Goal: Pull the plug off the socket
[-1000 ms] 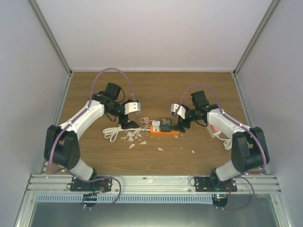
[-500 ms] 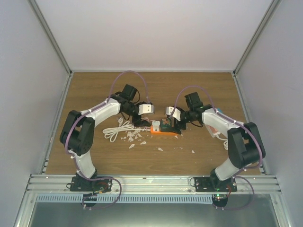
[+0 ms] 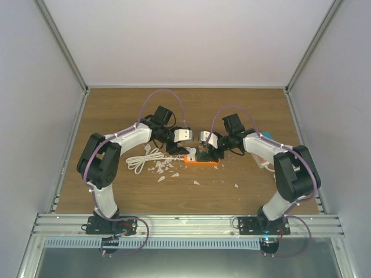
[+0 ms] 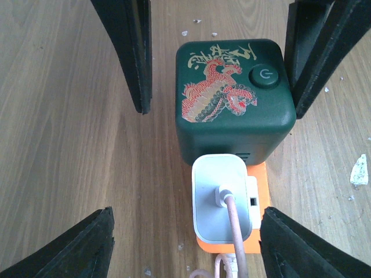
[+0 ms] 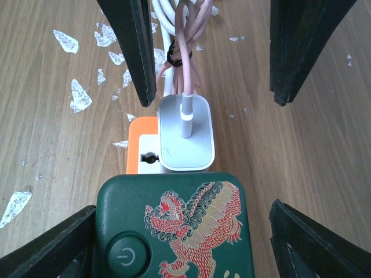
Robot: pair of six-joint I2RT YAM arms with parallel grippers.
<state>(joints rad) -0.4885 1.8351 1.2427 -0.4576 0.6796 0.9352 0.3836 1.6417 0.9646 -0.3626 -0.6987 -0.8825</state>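
Note:
An orange power strip [image 3: 203, 162] lies mid-table. A white plug [image 4: 223, 197] with a pink cable [image 4: 236, 237] sits in it, beside a dark green cube adapter [image 4: 235, 98] with a red dragon print. My left gripper [image 4: 185, 246] is open, its fingers either side of the white plug and not touching it; it shows in the top view [image 3: 186, 152]. My right gripper [image 5: 179, 246] is open and straddles the green cube [image 5: 174, 226], with the white plug [image 5: 185, 133] just beyond it. In the top view the right gripper [image 3: 207, 152] faces the left one across the strip.
A coil of white cable [image 3: 139, 161] lies left of the strip, and the bundled cables [image 5: 182, 35] run away from the plug. White paper scraps [image 3: 163, 169] lie in front of the strip. A white object [image 3: 264, 156] lies by the right arm. Walls enclose the table.
Both arms have closed in on the power strip: the left gripper moved right, the right gripper moved left. Both now sit over the strip, still open.

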